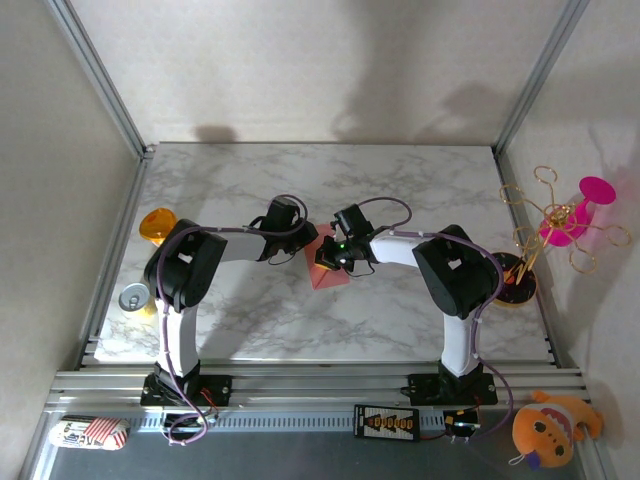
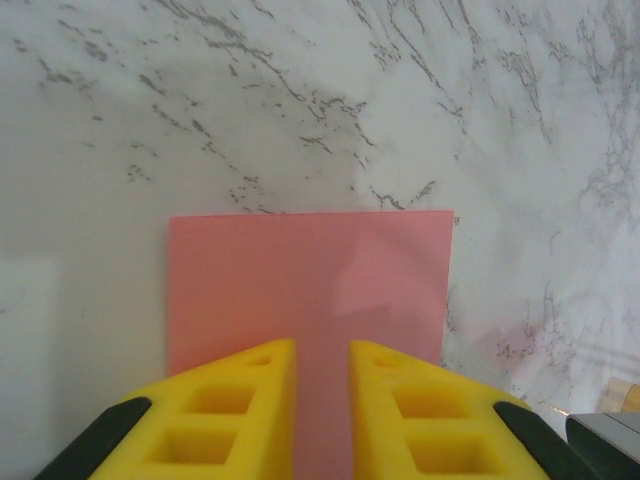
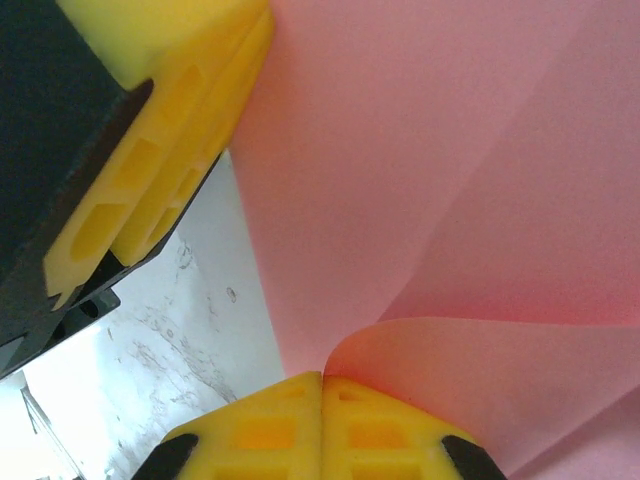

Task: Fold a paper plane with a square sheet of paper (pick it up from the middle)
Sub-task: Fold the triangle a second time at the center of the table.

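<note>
My right gripper [image 3: 322,380] is pinching the square sheet of paper [image 2: 310,285], while my left gripper's jaws stand apart over it.

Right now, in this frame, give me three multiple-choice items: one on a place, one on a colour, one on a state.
1. Where does the square sheet of paper lie?
A) mid marble table, between the two arms
B) at the table's far left corner
C) beyond the table's near edge

2. What colour is the sheet?
A) blue
B) salmon-pink
C) white

3. How do the right arm's jaws stand?
A) wide open over bare marble
B) shut on nothing
C) shut on a curled-up part of the sheet

Key: 1 A, the top view shows it where the arms meet. 2 B, both wrist views show pink paper. 3 C, the right wrist view shows them meeting with paper curling out from between them.
</note>
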Controlling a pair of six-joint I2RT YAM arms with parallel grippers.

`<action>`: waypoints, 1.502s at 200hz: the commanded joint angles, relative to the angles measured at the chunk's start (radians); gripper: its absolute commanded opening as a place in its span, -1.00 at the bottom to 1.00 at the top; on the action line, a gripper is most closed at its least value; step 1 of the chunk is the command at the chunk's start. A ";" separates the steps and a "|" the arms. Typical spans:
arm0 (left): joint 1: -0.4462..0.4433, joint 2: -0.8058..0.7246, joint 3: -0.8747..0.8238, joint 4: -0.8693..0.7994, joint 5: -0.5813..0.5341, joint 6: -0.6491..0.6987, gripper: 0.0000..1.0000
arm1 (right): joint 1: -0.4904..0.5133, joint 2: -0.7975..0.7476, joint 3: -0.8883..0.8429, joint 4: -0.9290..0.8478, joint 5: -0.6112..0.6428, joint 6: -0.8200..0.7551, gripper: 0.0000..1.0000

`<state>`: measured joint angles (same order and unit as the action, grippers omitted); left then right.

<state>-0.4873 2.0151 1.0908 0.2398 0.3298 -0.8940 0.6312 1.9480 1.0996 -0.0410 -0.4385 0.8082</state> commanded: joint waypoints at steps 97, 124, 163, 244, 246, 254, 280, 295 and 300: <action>0.002 0.026 -0.036 -0.042 0.008 -0.011 -0.59 | 0.009 0.034 0.032 0.013 0.009 0.023 -1.00; 0.003 0.028 -0.037 -0.042 0.008 -0.011 -0.59 | 0.010 0.038 0.033 0.015 0.007 0.026 -1.00; 0.003 0.026 -0.038 -0.042 0.008 -0.011 -0.59 | 0.009 0.043 0.033 0.014 0.009 0.027 -1.00; 0.002 0.022 -0.042 -0.041 0.004 -0.016 -0.59 | 0.009 0.046 0.036 -0.015 0.037 0.033 -1.00; 0.002 0.022 -0.042 -0.042 0.003 -0.015 -0.59 | 0.009 0.046 0.036 -0.016 0.039 0.034 -1.00; 0.003 0.022 -0.043 -0.041 0.003 -0.016 -0.59 | 0.009 0.045 0.036 -0.020 0.043 0.034 -1.00; 0.003 0.020 -0.047 -0.040 -0.002 -0.018 -0.59 | 0.008 0.039 0.033 -0.026 0.053 0.037 -1.00; 0.003 0.020 -0.047 -0.040 -0.005 -0.019 -0.59 | 0.008 0.034 0.032 -0.028 0.056 0.037 -1.00; 0.003 0.020 -0.047 -0.040 -0.005 -0.020 -0.59 | 0.007 0.032 0.031 -0.028 0.056 0.037 -1.00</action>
<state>-0.4873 2.0151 1.0790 0.2638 0.3328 -0.9020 0.6319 1.9728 1.1149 -0.0399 -0.4187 0.8337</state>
